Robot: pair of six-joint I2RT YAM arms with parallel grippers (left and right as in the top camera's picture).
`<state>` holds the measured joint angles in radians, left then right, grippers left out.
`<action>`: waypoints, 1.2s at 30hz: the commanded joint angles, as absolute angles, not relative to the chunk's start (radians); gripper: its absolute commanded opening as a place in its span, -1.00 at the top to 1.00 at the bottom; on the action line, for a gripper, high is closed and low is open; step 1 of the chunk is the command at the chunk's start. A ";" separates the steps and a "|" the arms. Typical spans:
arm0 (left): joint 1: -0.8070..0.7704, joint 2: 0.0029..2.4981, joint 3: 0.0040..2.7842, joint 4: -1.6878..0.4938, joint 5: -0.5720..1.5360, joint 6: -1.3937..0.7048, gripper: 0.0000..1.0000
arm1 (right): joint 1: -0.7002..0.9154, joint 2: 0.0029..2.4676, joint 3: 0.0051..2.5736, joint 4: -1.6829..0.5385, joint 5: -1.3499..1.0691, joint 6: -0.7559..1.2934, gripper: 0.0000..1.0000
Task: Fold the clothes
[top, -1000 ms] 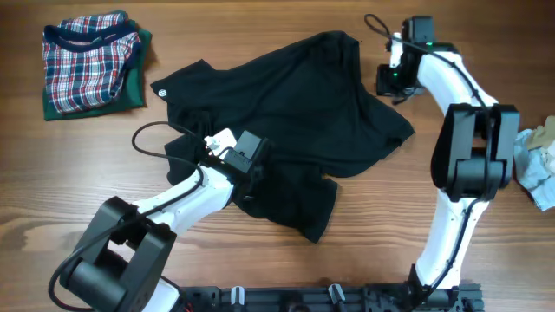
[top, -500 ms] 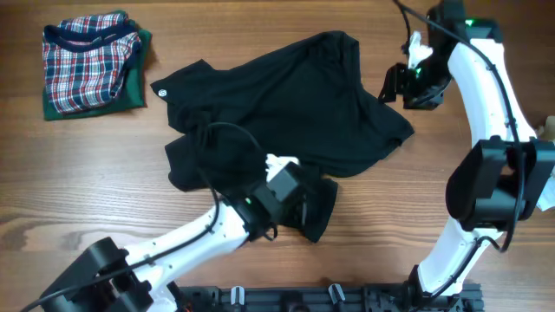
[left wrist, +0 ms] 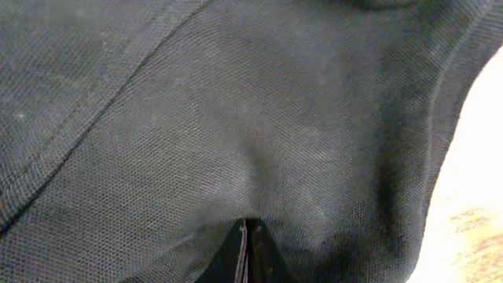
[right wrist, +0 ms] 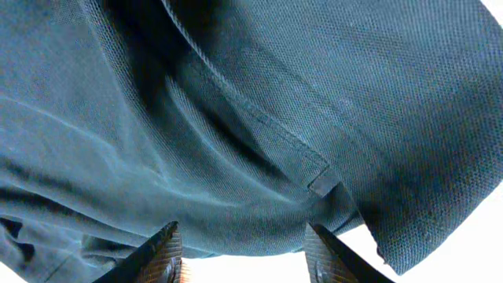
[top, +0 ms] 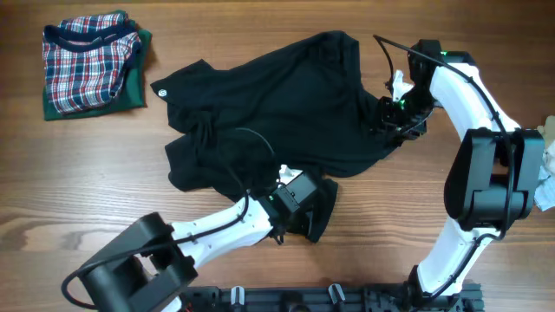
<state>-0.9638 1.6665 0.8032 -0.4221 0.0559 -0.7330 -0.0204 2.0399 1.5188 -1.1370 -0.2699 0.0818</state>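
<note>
The table carries the black shirt, lying crumpled between the two arms. From overhead, the left end effector sits on the shirt's lower flap and the right end effector at its right edge. A plaid garment lies well beyond the left one, apart from the shirt. Only the wrist views show the jaws. The left fingers are pressed together with tips against the cloth, though I cannot tell if they pinch any. The right fingers stand apart, holding nothing, with shirt fabric just ahead.
</note>
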 commanded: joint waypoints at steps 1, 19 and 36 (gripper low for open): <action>-0.943 1.751 0.741 -0.522 0.165 -0.848 0.88 | -0.016 2.038 1.516 -1.128 -0.290 0.082 -0.08; -0.461 1.751 0.671 -0.623 0.141 -1.003 0.92 | -0.016 2.038 1.516 -1.073 -0.349 0.086 -0.20; -0.145 1.751 0.671 -0.575 -0.025 -0.920 0.88 | -0.050 2.038 1.516 -1.110 -0.017 0.270 -0.24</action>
<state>-0.1822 1.6611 0.7403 -0.6353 0.4385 -0.9443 -0.0448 2.0399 1.5185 -1.0973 -0.0727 0.2462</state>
